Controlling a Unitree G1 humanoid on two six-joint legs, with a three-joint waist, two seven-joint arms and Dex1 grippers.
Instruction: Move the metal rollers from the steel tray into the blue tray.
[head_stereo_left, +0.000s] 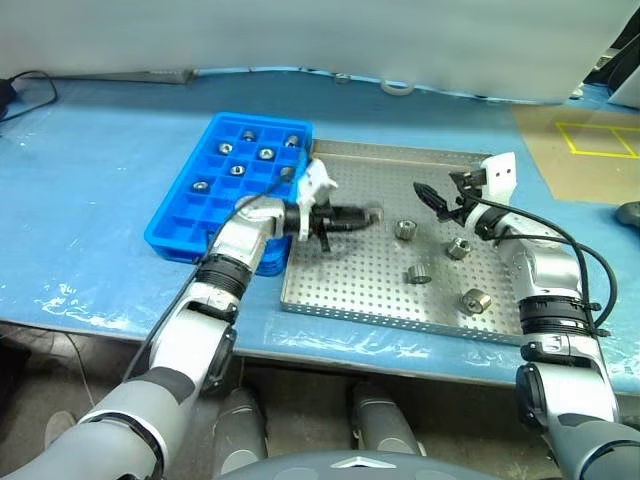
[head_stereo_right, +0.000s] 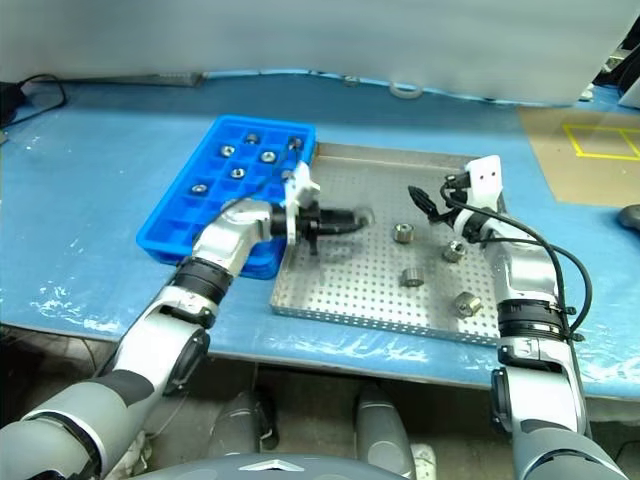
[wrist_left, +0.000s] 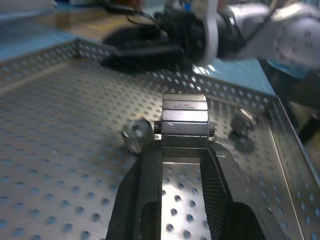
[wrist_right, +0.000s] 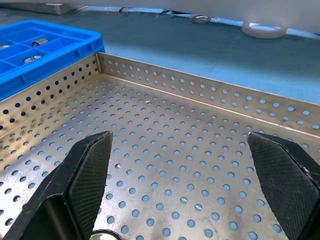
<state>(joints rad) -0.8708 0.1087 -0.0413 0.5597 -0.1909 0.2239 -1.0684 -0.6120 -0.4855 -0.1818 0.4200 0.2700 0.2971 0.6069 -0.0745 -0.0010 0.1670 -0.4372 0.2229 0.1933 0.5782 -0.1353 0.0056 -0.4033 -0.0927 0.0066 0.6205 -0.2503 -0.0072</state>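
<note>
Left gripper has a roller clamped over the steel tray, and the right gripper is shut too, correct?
Not quite. The left gripper does clamp a roller over the steel tray, but the right gripper is open, fingers wide apart in the right wrist view.

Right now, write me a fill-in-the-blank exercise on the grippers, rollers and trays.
1. The left gripper is shut on a ____.
2. The right gripper's jaws stand ____.
3. Loose rollers lying on the steel tray: ____.
4. The blue tray lies on the steel tray's ____ side.

Missing: roller; open; four; left
</note>
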